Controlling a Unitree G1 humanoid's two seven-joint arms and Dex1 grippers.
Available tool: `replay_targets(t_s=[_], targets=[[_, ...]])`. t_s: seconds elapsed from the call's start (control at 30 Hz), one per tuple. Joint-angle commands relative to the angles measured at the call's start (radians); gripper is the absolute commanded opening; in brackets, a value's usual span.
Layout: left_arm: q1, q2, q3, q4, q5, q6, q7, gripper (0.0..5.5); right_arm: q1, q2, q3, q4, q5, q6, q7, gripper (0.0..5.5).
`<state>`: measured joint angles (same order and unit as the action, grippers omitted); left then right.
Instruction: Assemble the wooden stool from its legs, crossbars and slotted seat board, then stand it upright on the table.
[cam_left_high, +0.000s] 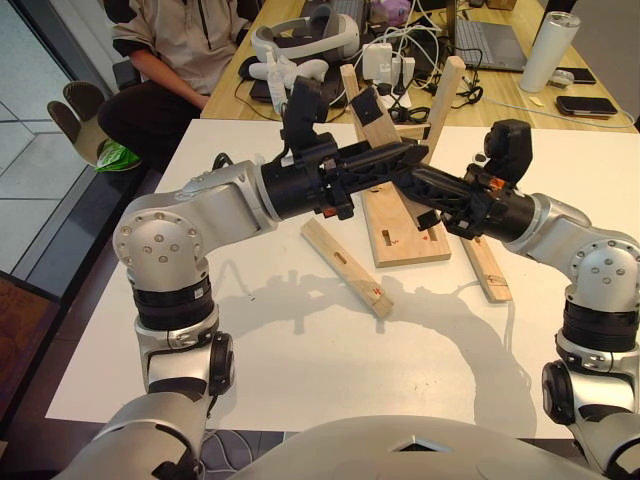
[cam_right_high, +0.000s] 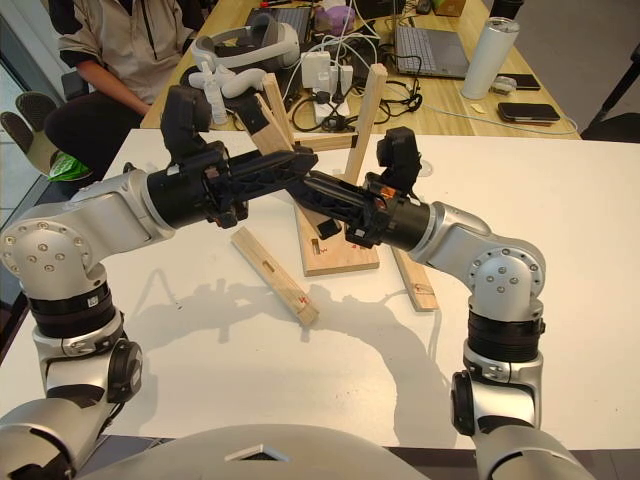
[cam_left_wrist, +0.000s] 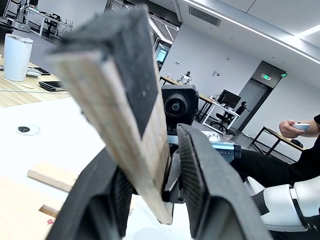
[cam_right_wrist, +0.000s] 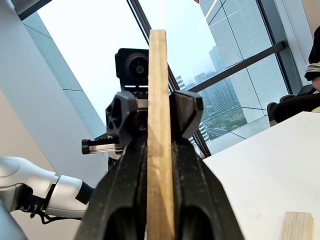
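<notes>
left gripper is clamped on a thick stick, and right gripper on a thin slat. both pieces are held above the slotted board, which lies flat on the table with a loose leg just beside it and another leg on its far side. the wood looks light, stiff and dry, unlikely to slip. i'd grip across flat faces near mid-length, sparing the ends. small red marks on board and leg are too small to read.
</notes>
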<state>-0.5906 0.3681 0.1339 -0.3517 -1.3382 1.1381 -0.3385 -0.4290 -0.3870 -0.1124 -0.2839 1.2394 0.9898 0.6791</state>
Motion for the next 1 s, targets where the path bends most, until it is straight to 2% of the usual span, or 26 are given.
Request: replay_targets(t_s=[0.03,0.43,0.87,0.9,1.0], targets=[[0.001,0.029,-0.018,-0.018,-0.002,0.000,-0.010,1.05,0.007,-0.021,0.004,-0.002,-0.023,0.002,-0.010,0.38],[0.018,0.131,-0.044,-0.037,-0.023,0.033,-0.096,0.67,0.008,-0.114,0.029,0.022,-0.099,-0.004,0.086,0.38],[0.029,0.145,-0.058,-0.039,-0.036,0.015,-0.096,0.56,-0.003,-0.198,0.102,0.035,-0.242,-0.058,0.186,0.38],[0.030,0.143,-0.058,-0.039,-0.037,0.013,-0.093,0.56,0.000,-0.201,0.111,0.032,-0.258,-0.068,0.189,0.76],[0.031,0.139,-0.061,-0.040,-0.040,0.009,-0.085,0.41,0.009,-0.206,0.130,0.028,-0.284,-0.084,0.200,1.29]])
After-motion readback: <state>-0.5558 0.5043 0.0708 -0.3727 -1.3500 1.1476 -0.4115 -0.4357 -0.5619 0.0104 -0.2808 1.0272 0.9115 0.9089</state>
